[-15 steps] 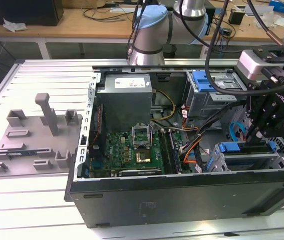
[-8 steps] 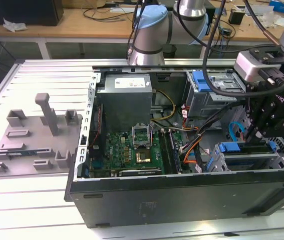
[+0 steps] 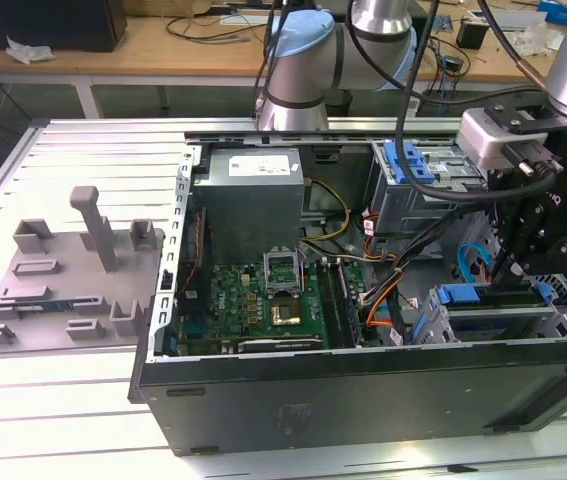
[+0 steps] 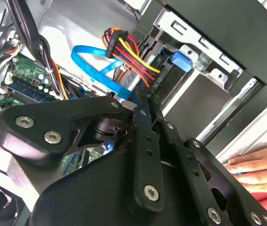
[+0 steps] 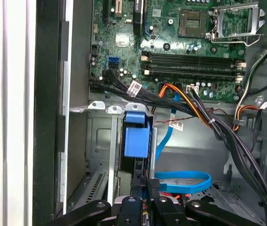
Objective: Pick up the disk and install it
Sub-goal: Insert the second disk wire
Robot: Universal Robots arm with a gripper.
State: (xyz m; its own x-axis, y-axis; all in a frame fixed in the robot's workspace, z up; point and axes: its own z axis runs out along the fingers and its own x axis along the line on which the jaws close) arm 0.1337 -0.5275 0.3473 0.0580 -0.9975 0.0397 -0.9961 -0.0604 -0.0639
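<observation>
Where the drive cage [image 5: 105,155] opens, disk [image 5: 137,136] slotted inside, gripper [image 5: 142,186] above.

Cables [image 5: 208,117] crowd the space beside the drive cage [image 3: 493,320], flanking the tool [image 3: 515,268]. A hand [image 4: 258,167] rests outside the case wall [image 3: 363,385].
</observation>
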